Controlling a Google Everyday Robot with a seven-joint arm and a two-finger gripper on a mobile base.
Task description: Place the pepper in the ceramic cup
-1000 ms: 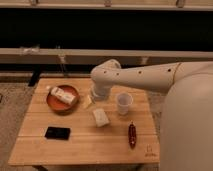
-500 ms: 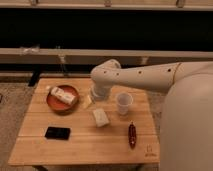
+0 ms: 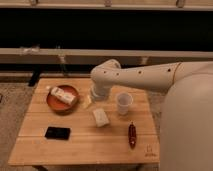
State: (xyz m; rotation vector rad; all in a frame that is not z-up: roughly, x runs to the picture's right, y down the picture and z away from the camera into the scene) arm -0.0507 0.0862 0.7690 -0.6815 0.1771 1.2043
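Observation:
The dark red pepper (image 3: 132, 135) lies on the wooden table (image 3: 85, 145) near its front right corner. The white ceramic cup (image 3: 123, 103) stands upright a little behind and left of it, empty as far as I can see. My white arm reaches in from the right; my gripper (image 3: 88, 101) hangs low over the table left of the cup, between the plate and the cup, well away from the pepper.
A round reddish-brown plate (image 3: 57, 103) with a pale packet (image 3: 63, 95) on it sits at the back left. A pale rectangular block (image 3: 100, 117) lies mid-table. A black phone (image 3: 57, 133) lies front left. A dark wall and ledge run behind.

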